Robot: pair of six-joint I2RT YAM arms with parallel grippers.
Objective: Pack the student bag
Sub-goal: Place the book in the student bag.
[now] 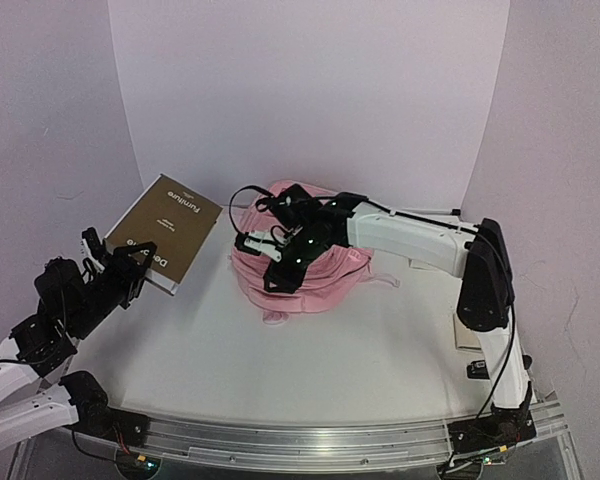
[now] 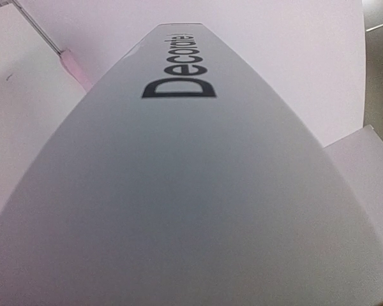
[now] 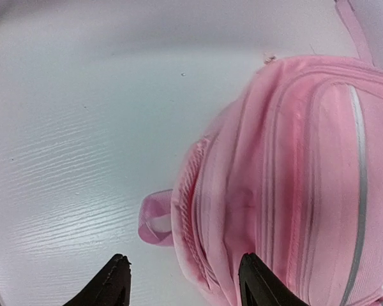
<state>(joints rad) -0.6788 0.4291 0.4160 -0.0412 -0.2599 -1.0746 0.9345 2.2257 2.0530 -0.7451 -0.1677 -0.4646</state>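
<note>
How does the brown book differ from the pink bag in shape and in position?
The book is flat, straight-edged and brown; the student bag is soft, bulging and pink. The book is held tilted by the left gripper; the student bag lies on the table.

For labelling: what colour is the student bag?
The student bag is pink; clearest in the right wrist view.

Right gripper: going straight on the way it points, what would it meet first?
Probably the pink backpack, whose edge lies just ahead of the open right gripper; depth is unclear.
</note>
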